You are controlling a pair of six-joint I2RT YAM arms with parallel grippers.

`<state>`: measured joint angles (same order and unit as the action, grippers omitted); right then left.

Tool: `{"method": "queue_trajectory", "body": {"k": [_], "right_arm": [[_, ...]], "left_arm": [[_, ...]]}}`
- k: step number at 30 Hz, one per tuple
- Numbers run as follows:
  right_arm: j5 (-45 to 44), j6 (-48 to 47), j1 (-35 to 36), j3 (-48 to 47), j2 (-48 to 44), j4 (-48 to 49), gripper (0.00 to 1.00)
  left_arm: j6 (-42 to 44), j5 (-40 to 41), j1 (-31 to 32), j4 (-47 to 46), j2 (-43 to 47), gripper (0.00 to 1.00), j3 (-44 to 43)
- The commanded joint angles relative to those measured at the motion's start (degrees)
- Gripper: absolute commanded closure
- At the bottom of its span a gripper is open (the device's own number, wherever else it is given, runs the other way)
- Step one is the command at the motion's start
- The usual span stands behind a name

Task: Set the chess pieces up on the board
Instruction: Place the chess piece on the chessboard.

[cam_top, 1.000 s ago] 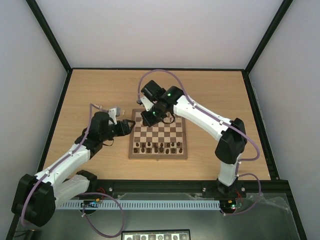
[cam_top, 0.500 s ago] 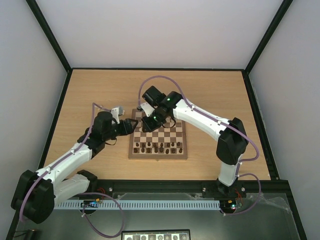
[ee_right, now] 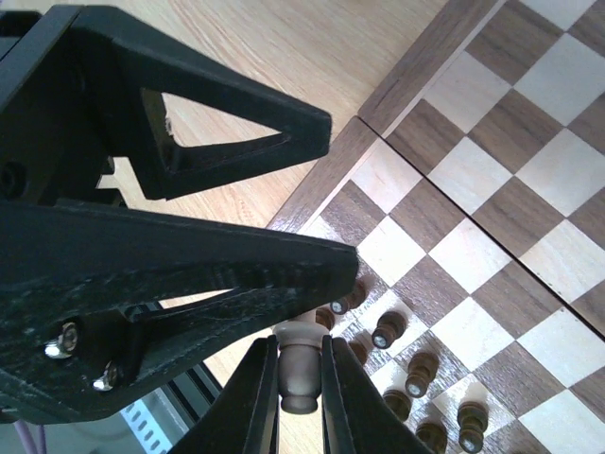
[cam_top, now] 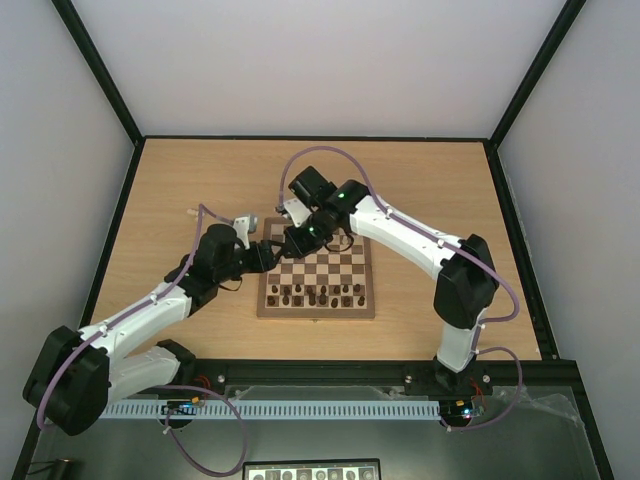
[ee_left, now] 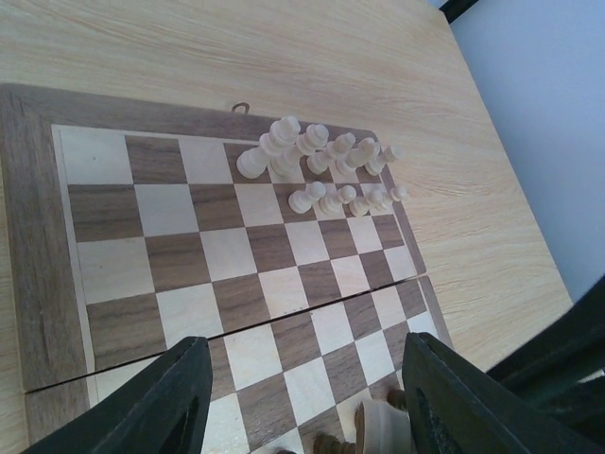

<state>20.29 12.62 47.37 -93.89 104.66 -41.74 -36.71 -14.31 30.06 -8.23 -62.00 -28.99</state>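
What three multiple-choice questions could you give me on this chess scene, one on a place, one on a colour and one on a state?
1. Seen from above, where on the board do the dark chessmen stand?
A) along its near edge
B) along its far edge
C) in the middle

2. What colour is the chess piece in the right gripper?
A) dark brown
B) pale cream
C) black

3. How do the jaws of the left gripper stand?
A) shut on a pawn
B) shut on nothing
C) open

Answers:
1 A: the top view shows them lined up on the side nearest the arm bases.
2 B: the right wrist view shows a pale piece pinched between the jaws.
3 C: the left wrist view shows a wide gap between them.
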Motion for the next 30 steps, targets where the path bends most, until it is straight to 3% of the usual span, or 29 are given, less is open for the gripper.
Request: {"method": "queue_trajectory", "body": {"k": [1, 30], "right_arm": [[-0.02, 1.45, -1.43, -1.32, -2.87, 1.76, 0.92], [-2.34, 3.2, -2.13, -4.67, 0.05, 2.65, 0.89]], "left_arm": [[-0.25, 0.11, 0.66, -0.52, -0.42, 0.43, -0.1], [0.29, -0.02, 1.14, 0.22, -0.54, 0.46, -0.61]]}}
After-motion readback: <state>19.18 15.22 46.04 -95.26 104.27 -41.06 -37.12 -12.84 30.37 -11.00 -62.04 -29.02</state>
